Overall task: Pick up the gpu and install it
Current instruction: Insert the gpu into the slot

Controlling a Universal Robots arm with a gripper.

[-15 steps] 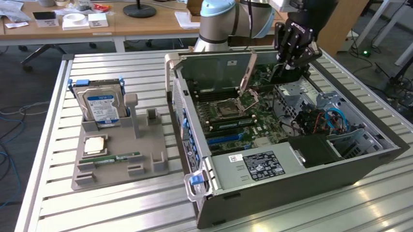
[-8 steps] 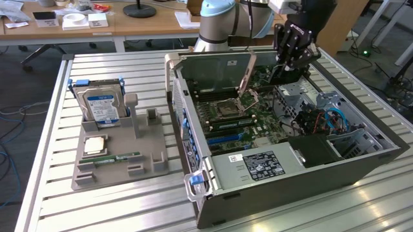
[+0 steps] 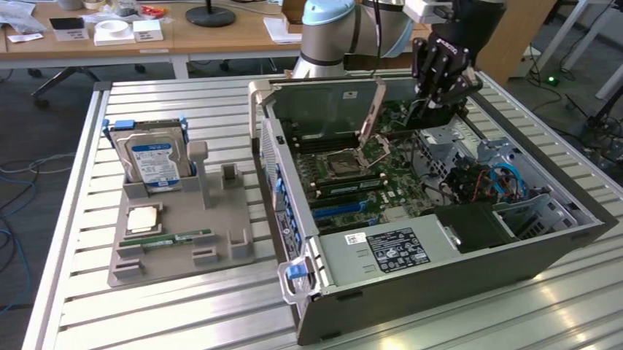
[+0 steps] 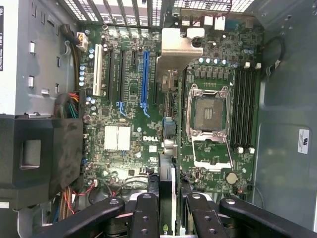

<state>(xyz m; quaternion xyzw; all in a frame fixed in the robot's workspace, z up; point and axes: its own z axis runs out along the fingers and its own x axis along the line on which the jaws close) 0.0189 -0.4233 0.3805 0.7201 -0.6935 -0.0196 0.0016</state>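
Observation:
My gripper hangs over the open computer case, above the far end of the green motherboard. It is shut on the gpu, a thin dark card that appears edge-on between the black fingers in the wrist view. In the exterior view the gpu hangs just below the fingertips, clear of the board. The long blue slot and the black slots beside it stand bare on the motherboard.
A grey tray on the exterior view's left holds an upright hard drive, a processor chip and a green memory stick. The processor socket is open, its metal plate raised. Cables and a black box crowd the case's right.

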